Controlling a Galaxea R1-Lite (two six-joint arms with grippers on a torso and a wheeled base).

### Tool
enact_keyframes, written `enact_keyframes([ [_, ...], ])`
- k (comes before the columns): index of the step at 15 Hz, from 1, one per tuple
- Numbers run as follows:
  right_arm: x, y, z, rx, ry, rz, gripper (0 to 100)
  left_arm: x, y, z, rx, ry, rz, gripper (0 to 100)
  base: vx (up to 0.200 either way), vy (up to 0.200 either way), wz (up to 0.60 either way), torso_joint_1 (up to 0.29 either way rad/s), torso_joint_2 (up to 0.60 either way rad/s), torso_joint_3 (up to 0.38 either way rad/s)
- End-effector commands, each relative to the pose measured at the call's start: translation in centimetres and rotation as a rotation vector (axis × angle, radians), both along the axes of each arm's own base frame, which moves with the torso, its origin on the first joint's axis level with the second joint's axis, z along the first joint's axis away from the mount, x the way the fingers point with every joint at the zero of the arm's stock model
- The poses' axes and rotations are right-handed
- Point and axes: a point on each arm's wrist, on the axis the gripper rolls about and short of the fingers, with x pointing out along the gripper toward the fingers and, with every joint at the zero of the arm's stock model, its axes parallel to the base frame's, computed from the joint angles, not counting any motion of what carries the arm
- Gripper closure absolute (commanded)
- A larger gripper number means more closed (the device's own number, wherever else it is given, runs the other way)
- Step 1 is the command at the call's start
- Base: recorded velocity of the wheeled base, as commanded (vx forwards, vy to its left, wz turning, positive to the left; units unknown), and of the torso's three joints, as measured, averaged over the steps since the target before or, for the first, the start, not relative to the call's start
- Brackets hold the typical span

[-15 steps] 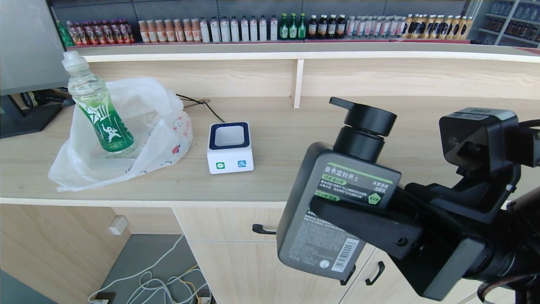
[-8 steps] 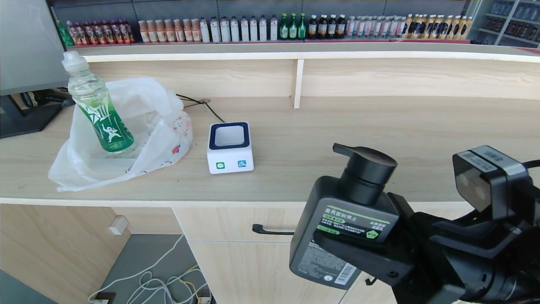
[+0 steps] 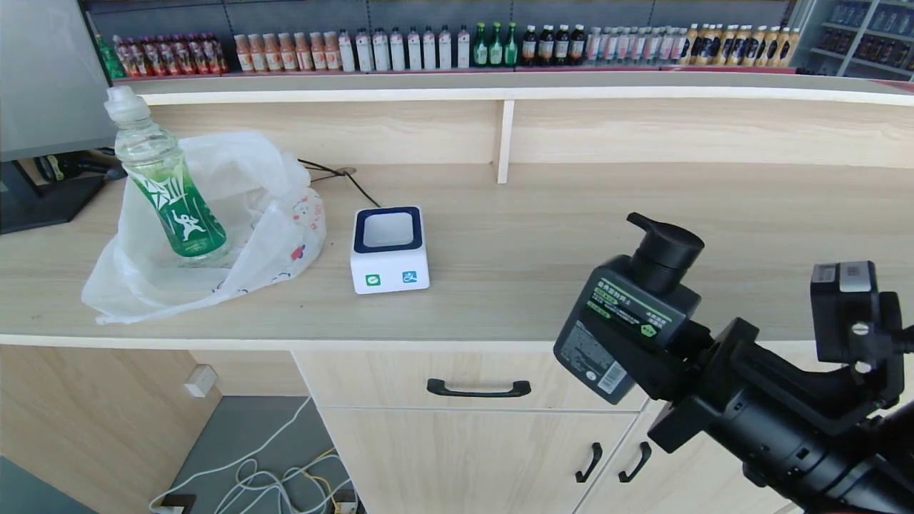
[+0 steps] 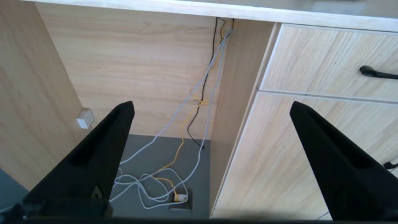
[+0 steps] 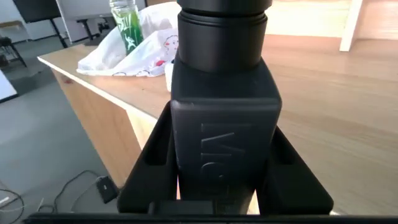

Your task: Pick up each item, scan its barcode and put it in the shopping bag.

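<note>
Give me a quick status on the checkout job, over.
Right gripper shut on black pump bottle, held before counter edge. Left gripper open, empty. Green bottle stands in shopping bag. Nothing between black pump bottle and scanner.

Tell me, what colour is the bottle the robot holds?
The pump bottle is dark grey with a black top; head view shows it best.

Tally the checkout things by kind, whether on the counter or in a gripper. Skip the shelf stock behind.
Bottles: 2 (green drink bottle, black pump bottle)
Shopping bag: 1
Scanner: 1
Total: 4
</note>
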Motion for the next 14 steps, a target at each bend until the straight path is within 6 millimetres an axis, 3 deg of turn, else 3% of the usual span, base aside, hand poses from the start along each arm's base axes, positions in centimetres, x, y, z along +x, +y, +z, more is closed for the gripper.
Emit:
enact_keyframes([
  [1, 0.8, -1.6, 0.2, 0.009, -0.005, -0.129, 100, 0.0, 0.0, 0.0, 0.002, -0.001, 0.000, 0, 0.000, 0.000, 0.00, 0.000, 0.00, 0.000],
  [4, 2.0, -3.8, 0.7, -0.036, -0.058, -0.312, 100, 0.0, 0.0, 0.0, -0.001, -0.001, 0.000, 0, 0.000, 0.000, 0.00, 0.000, 0.00, 0.000],
  [11, 2.9, -3.4, 0.6, -0.056, -0.067, -0.330, 100, 0.0, 0.0, 0.0, -0.001, -0.001, 0.000, 0, 0.000, 0.000, 0.00, 0.000, 0.00, 0.000],
  [14, 2.8, -3.5, 0.6, -0.055, -0.066, -0.329, 100, 0.0, 0.0, 0.0, -0.001, -0.001, 0.000, 0, 0.000, 0.200, 0.00, -0.001, 0.00, 0.002],
])
